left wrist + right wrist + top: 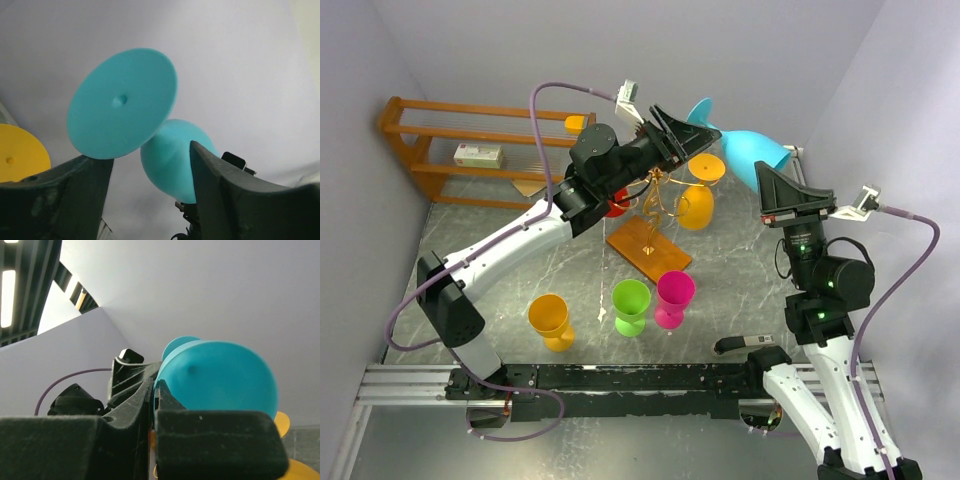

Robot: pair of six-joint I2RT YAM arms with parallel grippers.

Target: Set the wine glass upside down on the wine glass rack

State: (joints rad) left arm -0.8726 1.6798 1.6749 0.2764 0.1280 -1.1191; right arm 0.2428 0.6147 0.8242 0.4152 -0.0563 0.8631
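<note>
- Item: wine glass (752,152), turquoise, one piece. It is in the air over the back right of the counter (740,280), lying roughly on its side. The foot points toward the rack and the bowl toward my right arm. It is not on the rack.
- Right fingers (210,440): pressed almost together, pinching the rim of the bowl, as far as the right wrist view shows.
- Left fingers (85,190): spread, one on each side of the stem end, with the foot just above them. I cannot tell whether they touch it, and they grip nothing.
- Rack (646,248): gold wire tree on a wooden base, mid-counter, near my left fingers. A yellow glass (695,208) seems to hang there foot up. A red item (615,208) is mostly hidden by my left arm.
- Progress, my estimate: the lift is done, and this looks like a hand-over from right to left. What is left is to close on the stem, turn the bowl down, slide the foot into a free curl and let go.
- Standing upright on the counter: orange glass (550,318), green glass (630,303), pink glass (674,296).
- Writing: none readable. The white box (478,155) on the brown shelf (470,108) bears print too small to read.
</note>
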